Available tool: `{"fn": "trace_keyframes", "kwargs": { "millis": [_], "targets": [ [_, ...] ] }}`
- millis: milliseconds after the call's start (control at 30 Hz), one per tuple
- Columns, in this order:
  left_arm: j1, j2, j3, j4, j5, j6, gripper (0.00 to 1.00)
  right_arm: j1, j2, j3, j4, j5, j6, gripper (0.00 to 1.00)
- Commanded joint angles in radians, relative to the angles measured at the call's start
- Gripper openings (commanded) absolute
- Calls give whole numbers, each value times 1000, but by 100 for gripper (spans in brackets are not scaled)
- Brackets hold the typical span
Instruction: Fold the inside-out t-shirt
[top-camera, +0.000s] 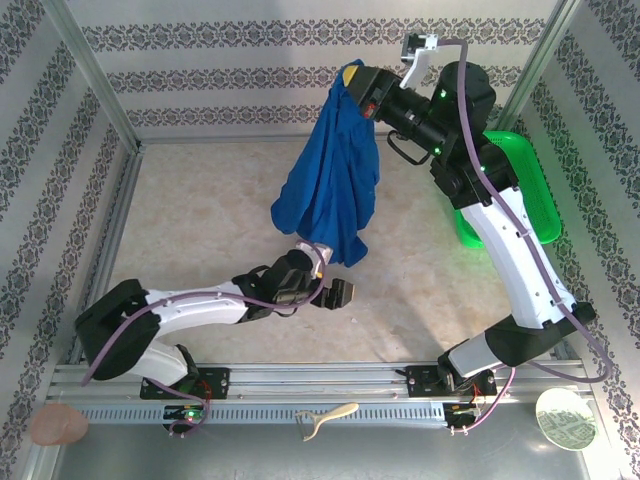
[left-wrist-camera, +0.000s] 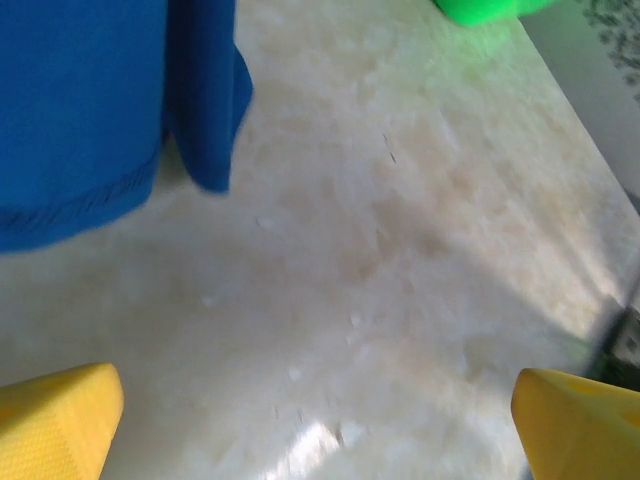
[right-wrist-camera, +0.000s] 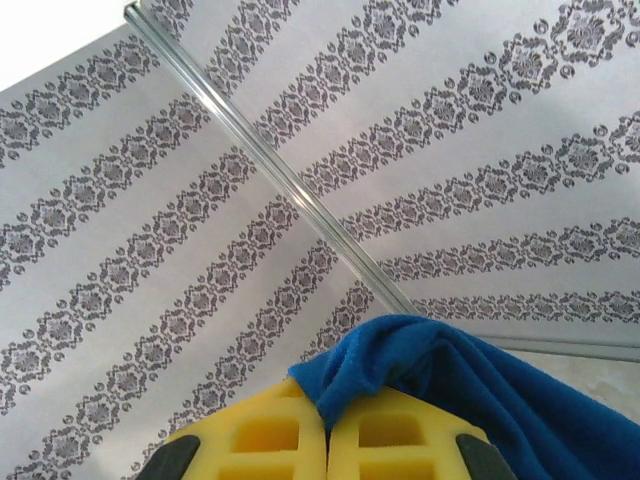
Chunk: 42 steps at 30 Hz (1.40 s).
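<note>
Hanging over the pale surface (top-camera: 200, 220), toward its far edge, the inside-out t-shirt (top-camera: 335, 190) droops in one bunched blue column, its lowest folds dangling above the middle of the surface. A green basket (top-camera: 525, 190) stands at the right edge, apart from the cloth. The right pincer (top-camera: 352, 78) is clamped on a small gather of fabric at the top, yellow pads pressed together around it. The left pincer (top-camera: 335, 292) hovers low, close by the dangling hem, jaws spread wide with nothing between them. The step in hand looks like catching a second hold. It is best to aim for the stitched hem edge, take one layer near a corner, and close fully before either arm pulls, so the shirt spreads rather than twists.
</note>
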Motion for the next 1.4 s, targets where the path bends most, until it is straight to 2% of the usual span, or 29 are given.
{"fn": "trace_keyframes", "kwargs": {
  "millis": [0,100,200,400,500,533,567,600,633,667,700,767,867,933,1033,1100,1200,1367],
  "targets": [
    [-8,38,41,102,-246,-2,100,9,10,65,25,31,15,0],
    [-6,39,31,105,-364,17,100,9,15,100,0,38,8,0],
    [9,30,21,98,-410,34,100,9,17,124,-15,34,7,0],
    [77,46,16,140,-356,25,100,9,17,137,-21,30,11,0],
    [105,81,25,246,-257,57,98,8,18,136,-29,35,6,0],
    [112,94,32,277,-216,64,90,5,17,136,-32,39,2,0],
    [119,105,39,304,-164,75,78,2,17,133,-36,41,1,0],
    [128,115,49,323,-112,79,54,-6,16,130,-36,43,0,0],
    [134,118,58,324,-82,80,26,-17,13,125,-38,45,0,0],
    [138,111,62,316,-64,81,9,-31,11,124,-42,47,-1,0],
    [146,90,61,299,-49,84,0,-50,8,119,-47,48,-2,0],
    [178,9,53,230,-40,90,0,-104,-3,112,-64,49,-7,0],
    [293,-187,73,57,24,92,0,-219,-26,84,-98,50,-19,0],
    [401,-333,134,-94,64,114,0,-317,-39,50,-124,26,-15,0],
    [576,-451,283,-282,115,163,0,-423,-69,-49,-124,-13,11,0],
    [700,-448,425,-402,180,199,0,-469,-101,-135,-97,-52,34,0],
    [826,-384,595,-523,263,227,0,-495,-137,-220,-75,-100,43,0],
    [931,-349,670,-531,303,189,0,-518,-205,-294,-74,-152,50,0]
  ]
}}
